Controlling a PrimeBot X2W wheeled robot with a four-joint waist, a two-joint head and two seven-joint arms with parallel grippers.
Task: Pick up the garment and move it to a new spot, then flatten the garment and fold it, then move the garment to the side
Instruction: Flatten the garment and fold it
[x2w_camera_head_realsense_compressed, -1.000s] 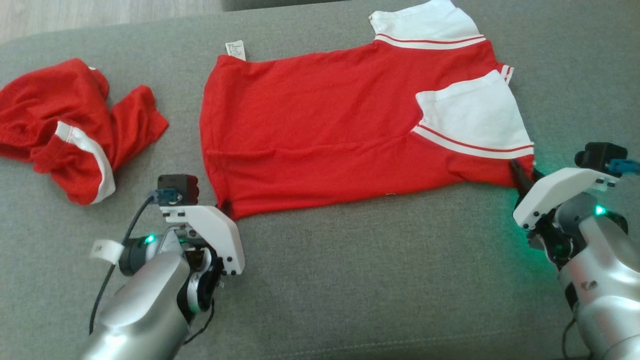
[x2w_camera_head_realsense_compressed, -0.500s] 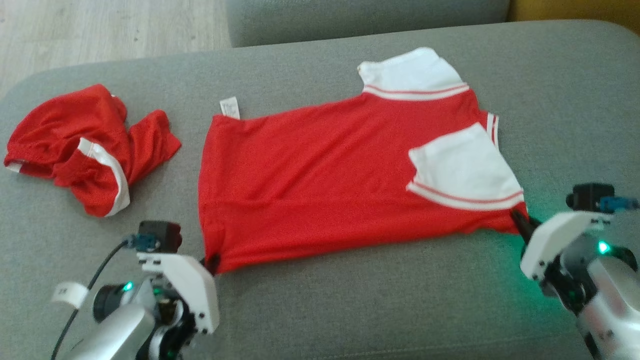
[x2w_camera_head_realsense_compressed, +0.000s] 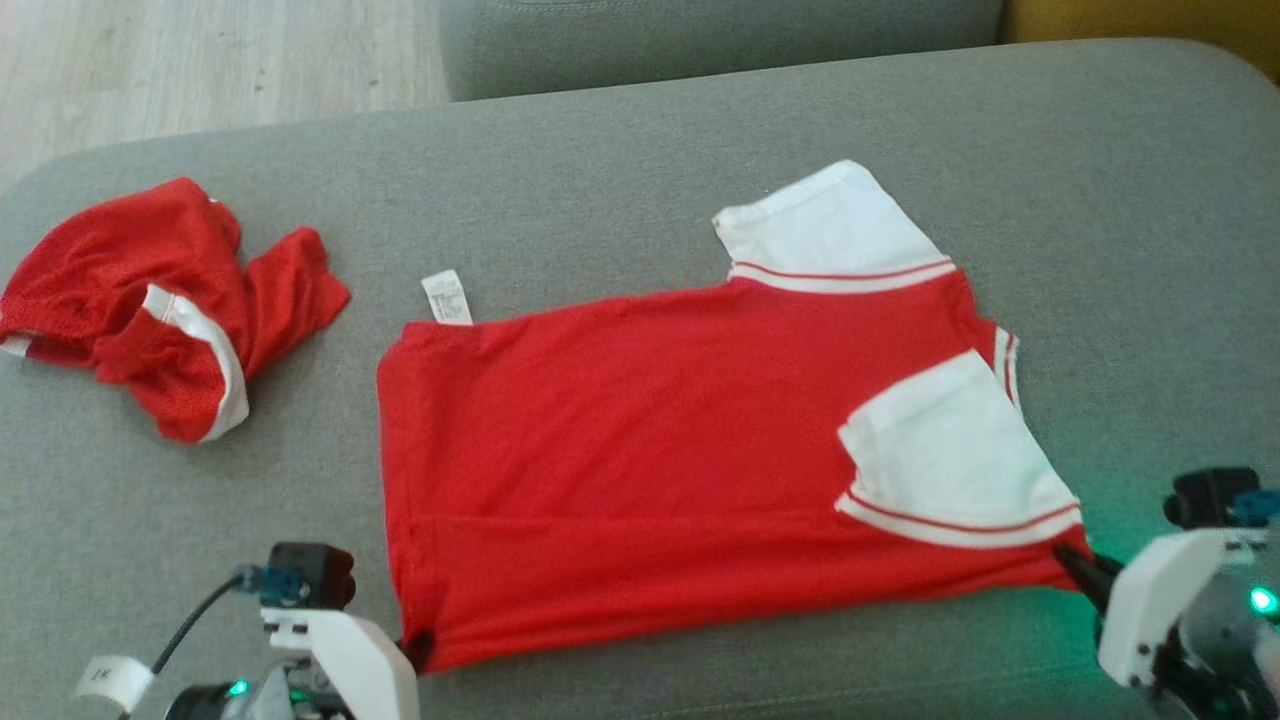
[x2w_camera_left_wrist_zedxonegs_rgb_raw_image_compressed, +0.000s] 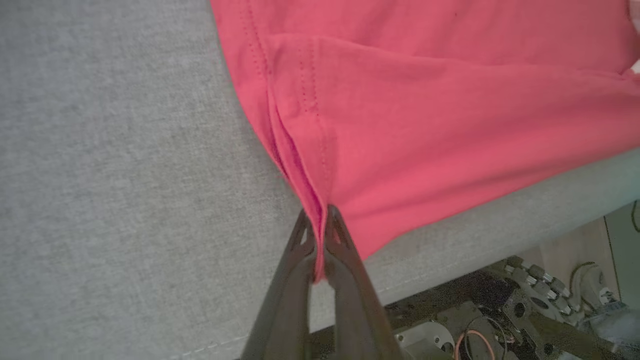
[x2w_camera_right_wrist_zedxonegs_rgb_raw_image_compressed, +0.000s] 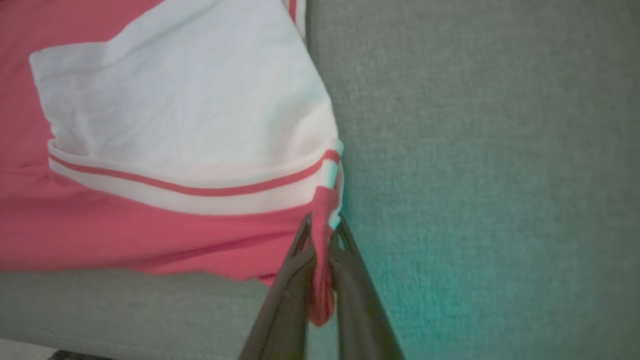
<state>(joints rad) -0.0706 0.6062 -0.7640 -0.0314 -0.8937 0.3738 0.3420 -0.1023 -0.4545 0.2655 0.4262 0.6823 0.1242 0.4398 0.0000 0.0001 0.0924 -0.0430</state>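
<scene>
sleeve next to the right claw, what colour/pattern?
The sleeve is white, one thin red stripe along its cuff; clearest in the right wrist view.

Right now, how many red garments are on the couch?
2. The shirt lies spread in the middle; a crumpled garment sits apart to its left, near the couch edge. More could lie outside the view.
</scene>
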